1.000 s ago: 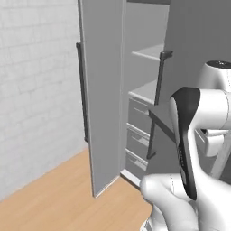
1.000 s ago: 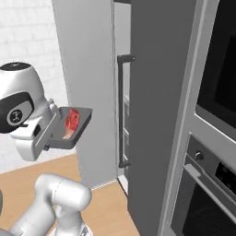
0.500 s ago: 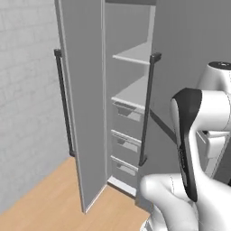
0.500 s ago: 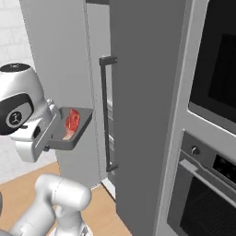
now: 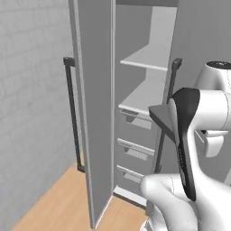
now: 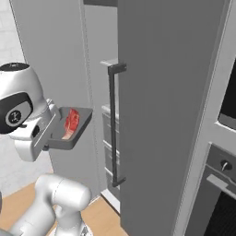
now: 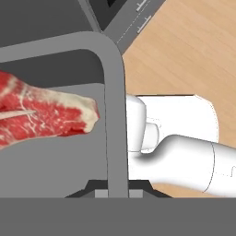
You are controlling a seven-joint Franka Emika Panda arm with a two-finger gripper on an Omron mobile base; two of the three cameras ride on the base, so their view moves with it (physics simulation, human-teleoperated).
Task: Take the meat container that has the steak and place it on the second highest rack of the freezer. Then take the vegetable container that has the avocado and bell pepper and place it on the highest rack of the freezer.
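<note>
The meat container [image 6: 69,133] is clamped by its rim in my hand [image 7: 118,191], with the steak [image 6: 71,122] lying flat inside, carried level just in front of the freezer [image 5: 149,90]. The door's open at about 9 o'clock of the shelves, and both shelves look bare, so I'd say step one is only half done: the tray isn't on the second highest rack yet, and the veggie bowl run is all still left. No brands or writing anywhere that I can read.

The steak [image 7: 44,115] lies in the meat container [image 6: 69,138], before the open freezer [image 5: 140,113].
</note>
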